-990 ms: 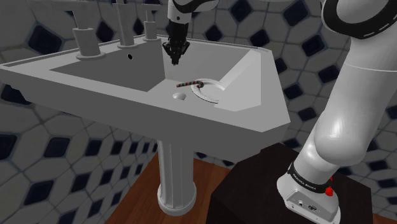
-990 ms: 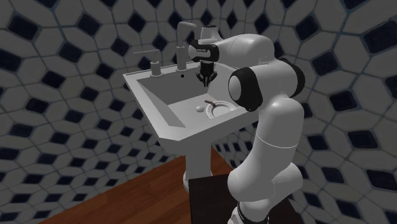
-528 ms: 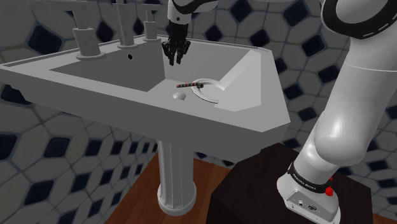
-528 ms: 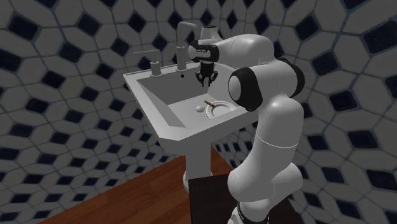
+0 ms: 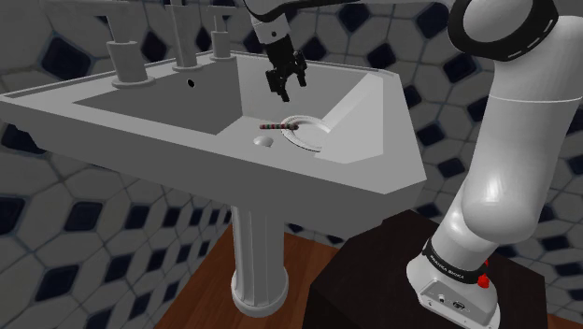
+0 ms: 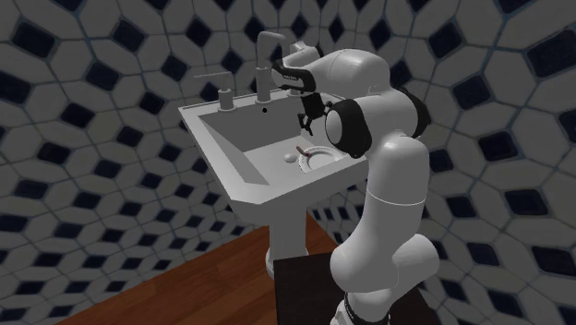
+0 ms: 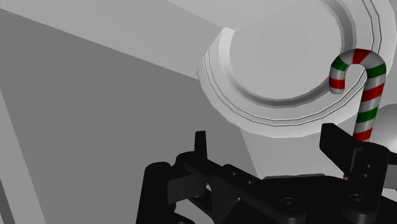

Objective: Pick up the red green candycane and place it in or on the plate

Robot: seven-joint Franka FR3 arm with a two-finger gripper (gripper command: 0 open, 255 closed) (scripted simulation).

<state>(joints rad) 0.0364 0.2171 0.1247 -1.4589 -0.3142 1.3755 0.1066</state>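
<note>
End effector [image 5: 286, 82] released, fingers apart, hanging empty over the sink [image 5: 140, 107]. Candy cane [image 7: 366, 95] lies in the basin, hook overlapping the plate [image 7: 216, 83] rim. Judged light, rigid, smooth, brittle; grip mid-shaft.

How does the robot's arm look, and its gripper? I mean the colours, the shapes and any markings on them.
The arm has rounded, glossy white links with dark joints. Near its base a black band bears small white lettering, with a red button beside it. The gripper is all black, blocky, with two flat fingers.
</note>
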